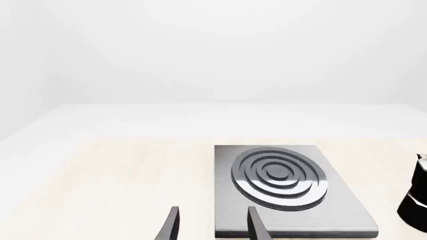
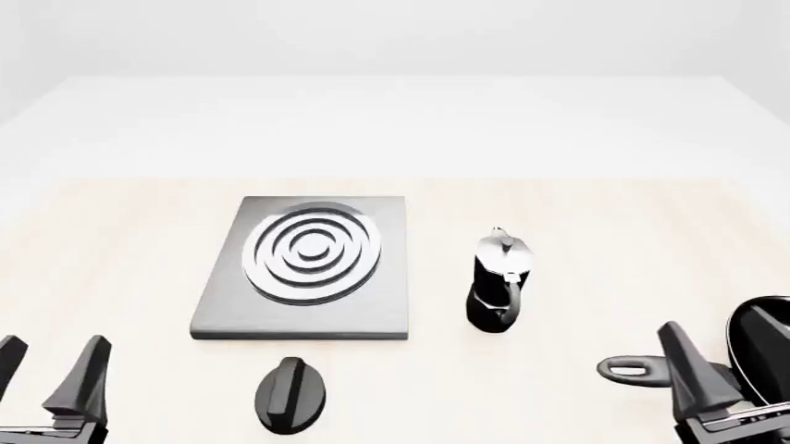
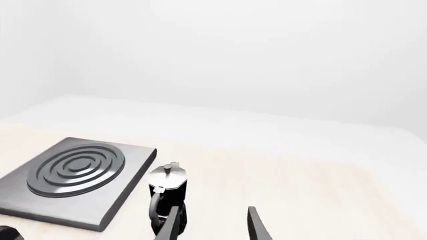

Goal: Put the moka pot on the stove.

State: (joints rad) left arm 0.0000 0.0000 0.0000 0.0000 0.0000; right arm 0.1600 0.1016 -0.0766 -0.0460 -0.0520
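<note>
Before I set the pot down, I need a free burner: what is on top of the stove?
Nothing sits on the stove; its ring burner shows whole. The moka pot stands apart on the table. What lies under the slab is hidden.

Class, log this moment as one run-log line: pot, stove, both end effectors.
moka pot: upright on table, right of stove | burner: bare | left end effector: open, empty | right end effector: open, empty

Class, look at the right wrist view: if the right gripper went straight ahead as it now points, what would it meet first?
Probably the moka pot, just off the right gripper's line; it might narrowly miss, since depth is unclear.
</note>
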